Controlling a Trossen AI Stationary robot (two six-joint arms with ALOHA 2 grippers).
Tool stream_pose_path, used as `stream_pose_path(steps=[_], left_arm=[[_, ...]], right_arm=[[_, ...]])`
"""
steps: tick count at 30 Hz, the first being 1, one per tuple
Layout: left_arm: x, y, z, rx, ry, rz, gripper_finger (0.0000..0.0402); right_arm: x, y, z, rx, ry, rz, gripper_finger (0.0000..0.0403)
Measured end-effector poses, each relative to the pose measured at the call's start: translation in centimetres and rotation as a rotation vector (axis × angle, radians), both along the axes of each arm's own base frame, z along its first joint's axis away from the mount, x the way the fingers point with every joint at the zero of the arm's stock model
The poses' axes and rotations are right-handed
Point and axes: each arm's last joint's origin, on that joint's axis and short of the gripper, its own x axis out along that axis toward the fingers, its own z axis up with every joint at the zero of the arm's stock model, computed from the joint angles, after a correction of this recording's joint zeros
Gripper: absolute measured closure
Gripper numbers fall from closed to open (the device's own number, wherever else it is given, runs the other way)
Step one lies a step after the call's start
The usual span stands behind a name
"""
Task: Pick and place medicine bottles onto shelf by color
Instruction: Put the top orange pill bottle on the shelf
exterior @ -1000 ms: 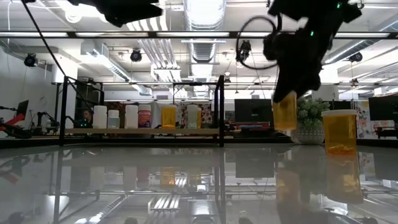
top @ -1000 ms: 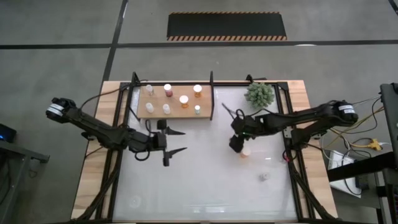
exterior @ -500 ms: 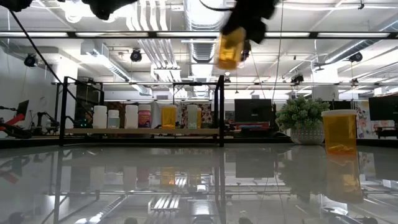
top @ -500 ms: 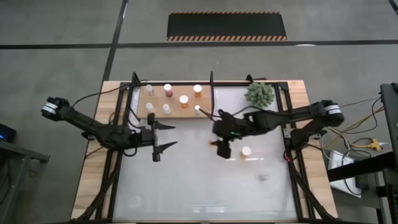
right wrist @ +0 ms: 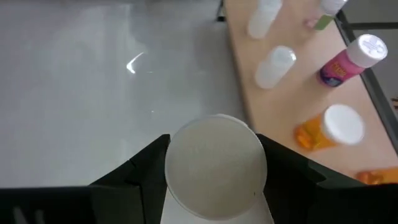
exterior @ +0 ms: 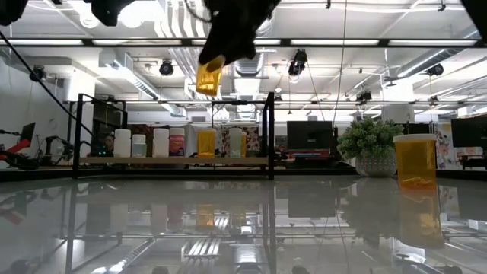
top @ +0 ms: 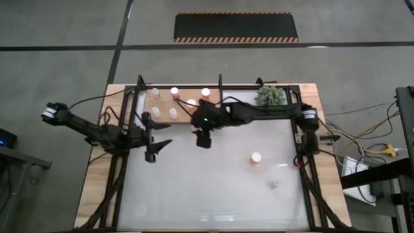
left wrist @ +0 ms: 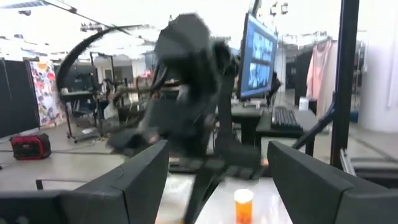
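The bench [top: 213, 188] is carrying the shelf [top: 183, 116] at its far side, w/ several medicine bottles standing on it. The right arm is stretching across the bench; the right gripper [top: 203, 137] is hanging just beside the shelf's near edge, clamping an orange bottle [exterior: 208, 74] w/ a pale cap up in the air, tilted. The left gripper [top: 159, 139] is waiting over the bench's left part, fingers spread apart. One more orange bottle [top: 255, 157] is standing alone on the bench, well apart from the shelf. A tiny bottle [top: 274, 184] is sitting nearer the front.
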Motion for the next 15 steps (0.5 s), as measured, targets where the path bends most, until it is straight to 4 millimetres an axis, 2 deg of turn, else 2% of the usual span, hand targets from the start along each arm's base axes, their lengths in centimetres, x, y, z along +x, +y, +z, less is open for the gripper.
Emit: stream_pose_path(steps=[9, 15], left_arm=[[-1.0, 0.4, -0.7, -0.033, -0.085, -0.001, 0.0146], [-1.2, 0.5, -0.6, -0.036, -0.095, -0.001, 0.0146]], right_arm=[[4.6, -5.9, -3.4, 0.017, 0.005, -0.134, 0.0205], [6.2, -8.4, -5.7, 0.039, 0.052, -0.196, 0.0205]])
